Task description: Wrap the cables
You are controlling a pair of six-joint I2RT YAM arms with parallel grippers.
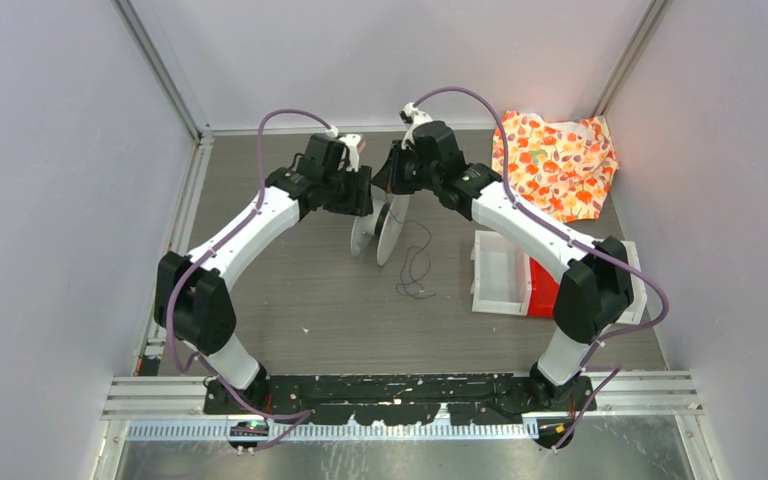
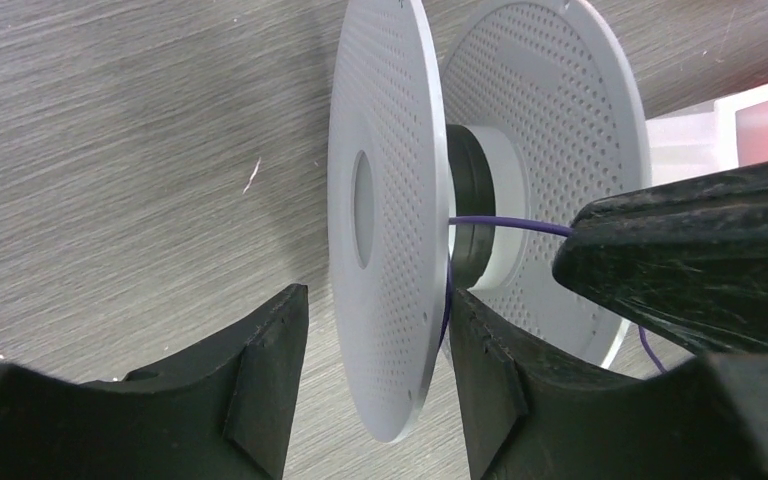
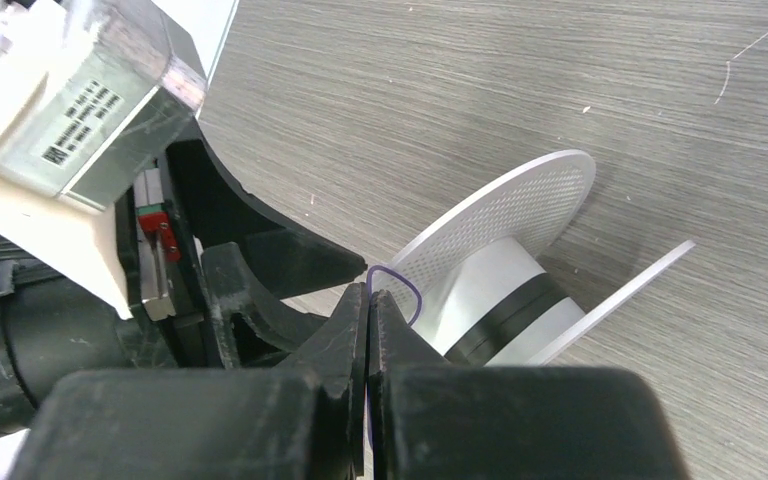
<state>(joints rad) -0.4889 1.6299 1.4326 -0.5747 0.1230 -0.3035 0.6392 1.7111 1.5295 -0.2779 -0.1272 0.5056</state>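
A white spool (image 1: 380,232) with perforated flanges stands on its rims on the table, between both grippers. The cable (image 1: 415,262) is a thin purple wire; its loose loops lie on the table right of the spool. In the left wrist view my left gripper (image 2: 375,310) straddles the near flange (image 2: 380,200). Its right finger is against the flange and a gap shows at its left finger. The cable (image 2: 510,224) runs from the spool's hub to my right gripper's fingers (image 2: 680,250). My right gripper (image 3: 370,292) is shut on the cable (image 3: 405,280), which loops above its tips beside the spool (image 3: 500,215).
An orange floral cloth (image 1: 558,160) lies at the back right corner. A white bin and a red bin (image 1: 520,275) stand at the right, partly under my right arm. Grey walls enclose the table on three sides.
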